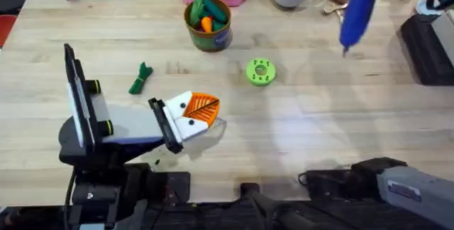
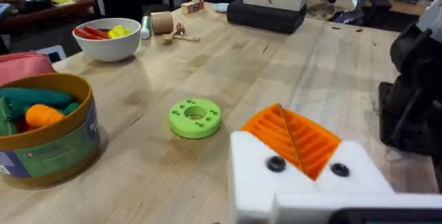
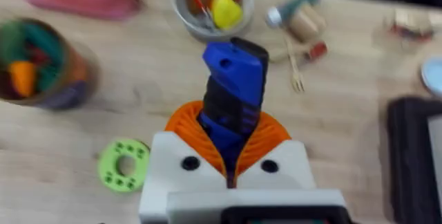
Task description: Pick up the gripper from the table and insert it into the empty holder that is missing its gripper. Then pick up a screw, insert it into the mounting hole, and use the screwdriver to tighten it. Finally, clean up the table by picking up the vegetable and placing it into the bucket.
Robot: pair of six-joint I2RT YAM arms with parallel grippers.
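A: Status of the right gripper [image 3: 231, 165]?

B: White fingers with orange ribbed pads [image 3: 262, 144], clamped on the blue pen-shaped electric screwdriver [image 3: 233, 89]. The silver tip is hidden between the pads in the right wrist view. In the overhead view the tool shows as a blurred blue streak [image 1: 358, 10] high over the far right of the pale wooden surface [image 1: 319, 130].

A: Left gripper [image 1: 202, 113]?

B: It lies low over the surface, near the middle. Both white blocky holders [image 2: 304, 182] with dark holes carry orange pads [image 2: 293, 137], and the pads meet with nothing between them. The arm behind is cut off at the lower edge.

A: Remaining task items?

B: The slim dark green toy vegetable [image 1: 140, 79] lies on the surface, between the left arm and the round tub-shaped bucket [image 1: 208, 24], apart from both. The bucket holds green and orange toy vegetables. A bright green round disc [image 1: 260, 72] lies to the right of the bucket. No screw can be made out at this sharpness.
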